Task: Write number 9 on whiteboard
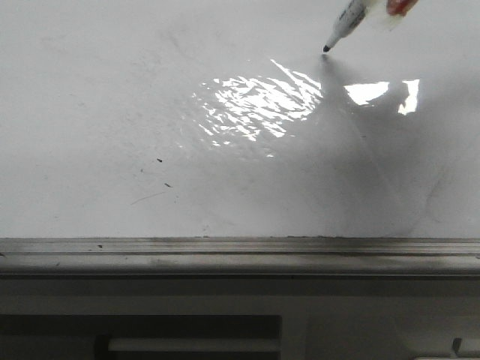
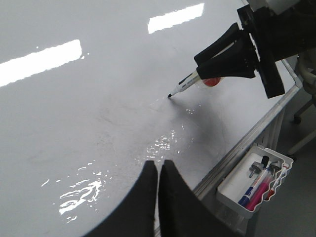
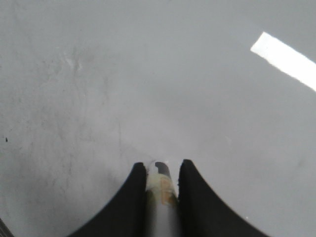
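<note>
The whiteboard [image 1: 90, 90] is glossy white with a bright glare patch; no number 9 shows on it, only small specks and faint scratches. My right gripper [image 3: 159, 170] is shut on a marker [image 3: 160, 195]. In the front view the marker [image 1: 346, 24] comes in at the top right, its dark tip at the board surface. The left wrist view shows the right gripper [image 2: 232, 52] holding the marker [image 2: 185, 86] with its tip on the whiteboard [image 2: 74, 123]. My left gripper [image 2: 158, 165] is shut and empty above the board near its edge.
A grey metal ledge [image 1: 240, 255] runs along the board's near edge. A white tray [image 2: 256, 180] with several markers hangs off the board's side. A few dark specks [image 1: 159, 160] lie left of centre.
</note>
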Robot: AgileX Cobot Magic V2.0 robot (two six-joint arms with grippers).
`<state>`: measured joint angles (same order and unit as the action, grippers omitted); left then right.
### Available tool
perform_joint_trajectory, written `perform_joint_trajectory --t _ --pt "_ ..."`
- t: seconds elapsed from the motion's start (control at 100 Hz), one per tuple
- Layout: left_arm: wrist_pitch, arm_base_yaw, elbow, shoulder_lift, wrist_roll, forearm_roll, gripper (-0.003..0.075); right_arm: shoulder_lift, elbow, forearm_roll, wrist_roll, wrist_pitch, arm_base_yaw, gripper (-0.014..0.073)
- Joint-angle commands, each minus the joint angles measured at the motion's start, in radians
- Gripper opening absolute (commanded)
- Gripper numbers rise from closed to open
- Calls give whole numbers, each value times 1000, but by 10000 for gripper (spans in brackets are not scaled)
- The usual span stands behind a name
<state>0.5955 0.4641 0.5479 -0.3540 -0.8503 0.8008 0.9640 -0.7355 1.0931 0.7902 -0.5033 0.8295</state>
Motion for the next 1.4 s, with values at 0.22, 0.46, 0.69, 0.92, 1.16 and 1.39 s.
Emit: perform_joint_trajectory --t 0.22,0.46,0.69,0.92,1.16,1.39 --pt "-57 7 27 -7 10 46 -20 45 -39 37 34 55 -15 -43" --pt "-48 7 27 -7 10 46 -20 53 -39 -80 23 34 -11 -46" --pt "-30 7 27 -7 10 46 -20 44 -43 -110 -26 -92 -11 -69" --pt "-30 7 27 -7 10 46 -20 48 -108 -27 -26 -122 -13 -69" --pt "-30 7 27 -7 10 46 -20 59 -123 -112 -26 -143 -13 -69" --pt "-30 7 27 -7 10 46 -20 59 2 -307 -31 -143 87 -69"
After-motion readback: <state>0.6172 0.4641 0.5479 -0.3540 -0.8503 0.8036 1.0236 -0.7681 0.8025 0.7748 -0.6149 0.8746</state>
